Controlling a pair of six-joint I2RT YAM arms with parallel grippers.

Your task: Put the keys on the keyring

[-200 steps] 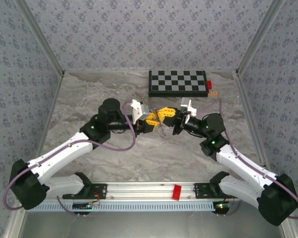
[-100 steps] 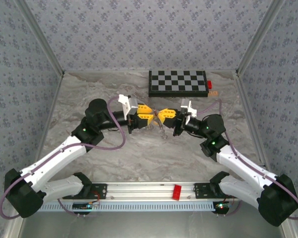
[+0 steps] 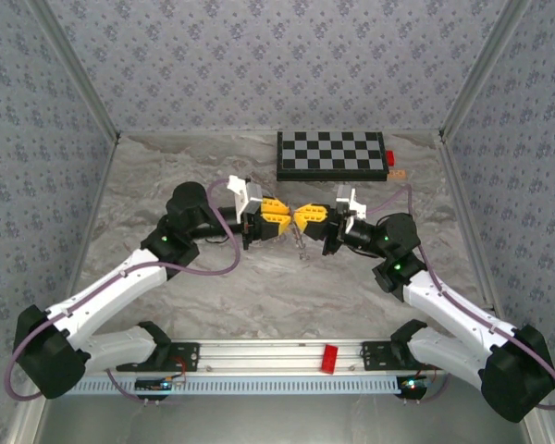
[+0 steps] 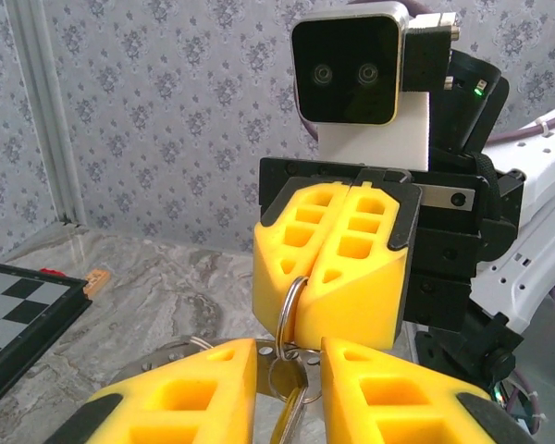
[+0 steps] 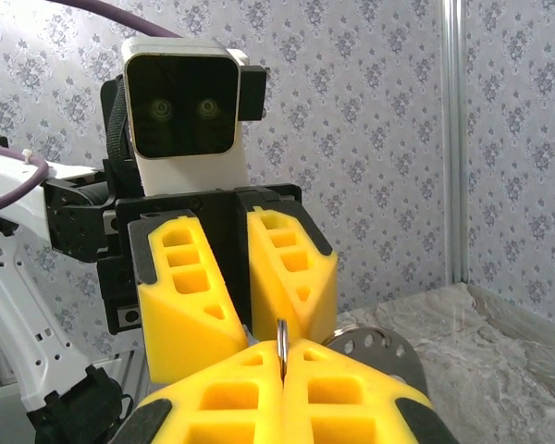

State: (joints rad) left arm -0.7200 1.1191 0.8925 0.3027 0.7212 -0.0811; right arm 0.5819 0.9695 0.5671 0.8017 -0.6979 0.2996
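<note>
My right gripper (image 3: 307, 219) is shut on the thin grey keyring (image 4: 290, 298), which stands on edge between its yellow fingers (image 4: 351, 277). The ring's rim (image 5: 281, 340) pokes up from my right gripper (image 5: 281, 359) in the right wrist view. A smaller ring with a brass key (image 4: 290, 414) hangs below it, in the gap of my open left gripper (image 4: 289, 356). A round metal disc with holes (image 5: 377, 346) dangles beside them. My left gripper (image 3: 274, 219) faces the right one, tips almost touching. A second key cannot be made out.
A black-and-white checkerboard (image 3: 330, 154) lies at the back of the marbled table (image 3: 166, 176), with a small red block (image 3: 389, 158) and a small tan piece (image 3: 399, 172) at its right end. Patterned walls enclose the table on three sides.
My left gripper drew back to the left from the right gripper, then edged back towards it. The right gripper stayed put with the keyring.
</note>
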